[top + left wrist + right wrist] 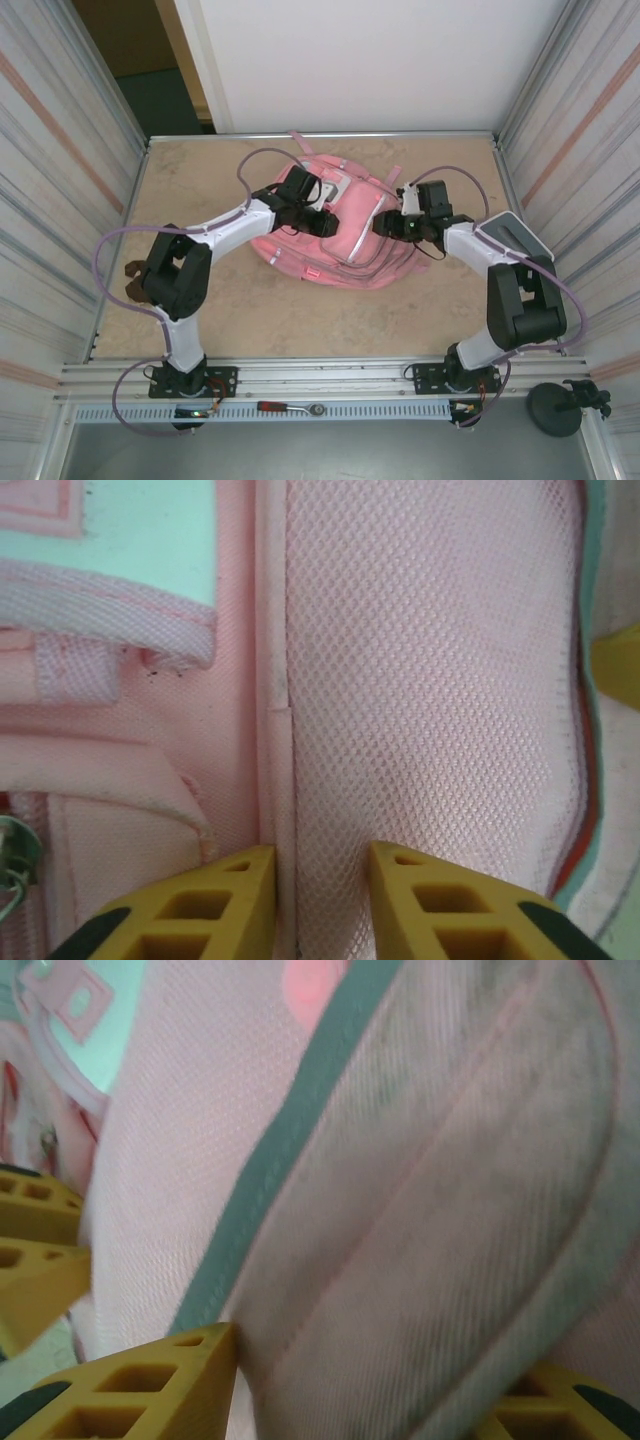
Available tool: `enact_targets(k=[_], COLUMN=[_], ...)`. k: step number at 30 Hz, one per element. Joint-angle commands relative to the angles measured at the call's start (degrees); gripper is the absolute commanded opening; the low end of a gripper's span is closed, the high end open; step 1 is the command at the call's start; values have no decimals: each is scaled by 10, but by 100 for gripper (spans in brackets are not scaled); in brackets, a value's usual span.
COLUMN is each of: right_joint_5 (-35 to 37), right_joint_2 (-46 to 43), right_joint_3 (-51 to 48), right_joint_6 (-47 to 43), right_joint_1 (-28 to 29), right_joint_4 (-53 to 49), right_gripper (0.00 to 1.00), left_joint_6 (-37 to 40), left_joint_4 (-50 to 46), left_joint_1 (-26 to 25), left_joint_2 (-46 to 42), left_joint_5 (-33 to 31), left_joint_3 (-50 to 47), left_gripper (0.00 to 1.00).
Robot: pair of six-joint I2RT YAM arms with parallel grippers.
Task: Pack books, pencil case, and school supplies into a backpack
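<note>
Backpack point(345, 250): pink, lies flat on table point(200, 170), centre-far, between both arms. Left gripper point(320, 858): down on backpack's left half, yellow fingers point(240, 890) close together, pink seam and mesh panel between them; fabric looks flat, grip not confirmed, cannot tell. Right gripper point(380, 1360): at backpack's right side, fingers set wide, padded pink panel w/ grey edging fills gap, touching at least one finger; clamped or not, cannot tell.

Lab test cell: aluminium-framed panel walls point(60, 150) enclose the table point(250, 310).
</note>
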Motion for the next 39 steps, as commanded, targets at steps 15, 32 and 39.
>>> enact_targets(k=[15, 32, 39], right_joint_5=[166, 529, 546], right_joint_2=[-27, -186, -77], right_joint_3=[64, -133, -102], right_joint_6=[-40, 294, 335], right_joint_1=[-2, 382, 421], right_joint_4=[-127, -22, 36], right_gripper=[57, 68, 70], left_joint_6=[-130, -117, -112], left_joint_4=[114, 112, 113], left_joint_1=[5, 6, 6], left_joint_2=[-28, -41, -42], left_joint_5=[21, 12, 14], left_joint_3=[-165, -169, -165], left_gripper=[6, 5, 5])
